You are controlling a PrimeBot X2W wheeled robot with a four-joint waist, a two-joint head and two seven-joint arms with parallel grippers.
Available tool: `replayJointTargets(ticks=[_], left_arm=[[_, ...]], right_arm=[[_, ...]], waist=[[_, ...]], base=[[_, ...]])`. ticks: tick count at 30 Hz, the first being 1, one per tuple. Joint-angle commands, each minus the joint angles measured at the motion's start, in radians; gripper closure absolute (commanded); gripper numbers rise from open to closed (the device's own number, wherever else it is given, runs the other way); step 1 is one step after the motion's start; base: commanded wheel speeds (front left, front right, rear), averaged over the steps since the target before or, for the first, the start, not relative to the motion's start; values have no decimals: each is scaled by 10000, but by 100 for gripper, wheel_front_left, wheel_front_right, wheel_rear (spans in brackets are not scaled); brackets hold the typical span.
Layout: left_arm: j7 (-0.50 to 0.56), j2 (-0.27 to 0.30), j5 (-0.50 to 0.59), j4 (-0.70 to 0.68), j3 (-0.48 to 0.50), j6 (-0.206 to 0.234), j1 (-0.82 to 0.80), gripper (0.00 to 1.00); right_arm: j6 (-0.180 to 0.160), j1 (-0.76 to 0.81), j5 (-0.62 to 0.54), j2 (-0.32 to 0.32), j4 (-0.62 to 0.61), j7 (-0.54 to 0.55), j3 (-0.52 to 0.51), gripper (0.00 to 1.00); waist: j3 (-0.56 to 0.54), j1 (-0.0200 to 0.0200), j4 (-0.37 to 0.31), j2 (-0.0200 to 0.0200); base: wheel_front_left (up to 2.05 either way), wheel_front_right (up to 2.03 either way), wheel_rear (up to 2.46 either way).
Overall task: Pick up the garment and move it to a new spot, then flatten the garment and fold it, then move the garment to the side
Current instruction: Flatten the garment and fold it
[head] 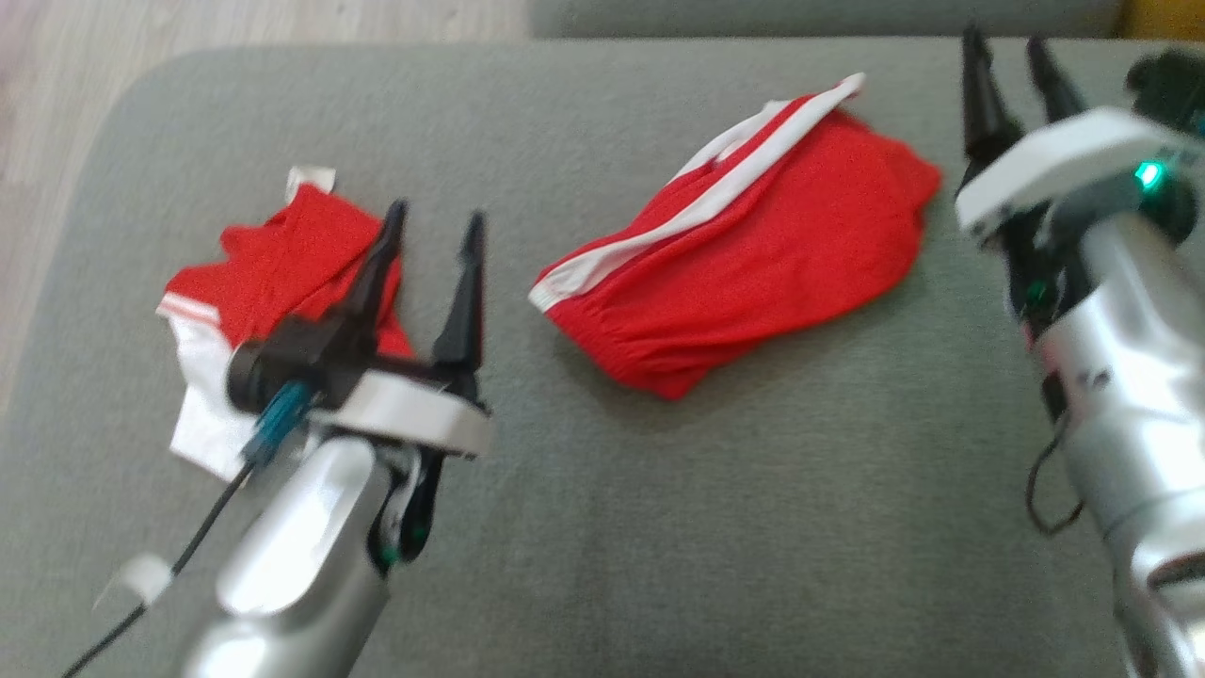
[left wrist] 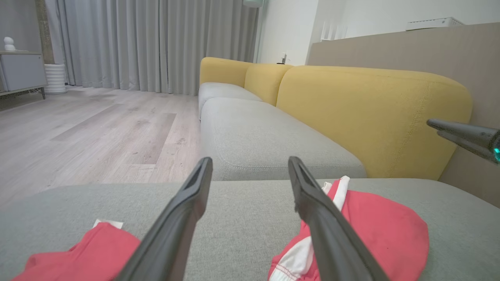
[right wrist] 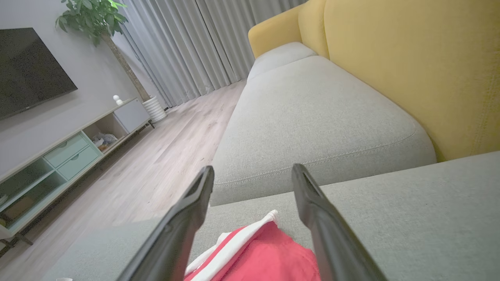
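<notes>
A red garment [head: 744, 254] with white side stripes lies folded over on the grey cushion [head: 659, 527], near the middle. My left gripper [head: 435, 215] hovers open and empty to its left, above a second, crumpled red-and-white garment [head: 273, 282]. My right gripper [head: 1003, 42] stands open and empty at the far right, just past the folded garment's right edge. In the left wrist view, the left gripper [left wrist: 250, 160] frames bare cushion, with the striped garment [left wrist: 383, 230] to the right and the crumpled one [left wrist: 86, 253] at the lower left. The right wrist view has the right gripper [right wrist: 252, 168] above the striped garment [right wrist: 269, 253].
The cushion's rounded left edge drops to a wooden floor [head: 56, 141]. A yellow sofa back [left wrist: 371, 113] rises behind the grey seats. A TV unit [right wrist: 58, 156] and grey curtains [left wrist: 156, 43] stand across the room. A finger of the right gripper [left wrist: 461, 134] enters the left wrist view.
</notes>
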Motion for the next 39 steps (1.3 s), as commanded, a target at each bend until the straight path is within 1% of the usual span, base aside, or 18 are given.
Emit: replayJointTargets(ticks=[1, 6, 9, 12, 15, 20, 24, 28, 33, 39], left_arm=[[-79, 305, 127, -409, 591, 88, 62, 0], [-79, 475, 717, -869, 1390, 196, 1068, 0], [-80, 415, 1040, -1105, 1764, 236, 1749, 0], [-80, 363, 1576, -1329, 1937, 310, 2434, 0], [-80, 176, 1834, -1491, 2181, 336, 3037, 0], [-80, -77, 2153, -1671, 2490, 152, 3411, 0], [-80, -272, 2371, -1658, 2539, -101, 3247, 0], [-80, -553, 2549, -1569, 2541, -327, 2901, 0], [-80, -908, 2739, -1304, 2561, -653, 2418, 0], [-80, -1236, 2930, -1083, 2669, -940, 2101, 0]], right_arm=[[-7, 93, 179, 123, -491, -127, 249, 0], [-7, 1225, 618, 123, -1176, -347, 711, 0], [-7, 2042, 739, 140, -1566, -616, 847, 0], [-7, 3030, 782, 279, -1972, -925, 793, 0], [-7, 3958, 576, 414, -2392, -1124, 695, 0], [-7, 4661, 196, 554, -2943, -1209, 138, 0], [-7, 4416, -218, 560, -3035, -862, -412, 0], [-7, 3624, -420, 725, -2543, -155, -1342, 0], [-7, 2235, -575, 868, -1349, 729, -2454, 0], [-7, 860, -887, 655, 517, 1342, -3428, 0]], waist=[[-410, 2, -395, 0], [-852, 2, -677, 0], [-1086, 2, -749, 0], [-1226, 2, -775, 0], [-1244, 2, -783, 0], [-961, 2, -674, 0], [-441, 2, -420, 0], [238, 2, -15, 0], [982, 2, 627, 0], [1381, 2, 1276, 0]], base=[[0, 0, 0], [0, 0, 0], [0, 0, 0], [0, 0, 0], [0, 0, 0], [0, 0, 0], [0, 0, 0], [0, 0, 0], [0, 0, 0], [0, 0, 0]])
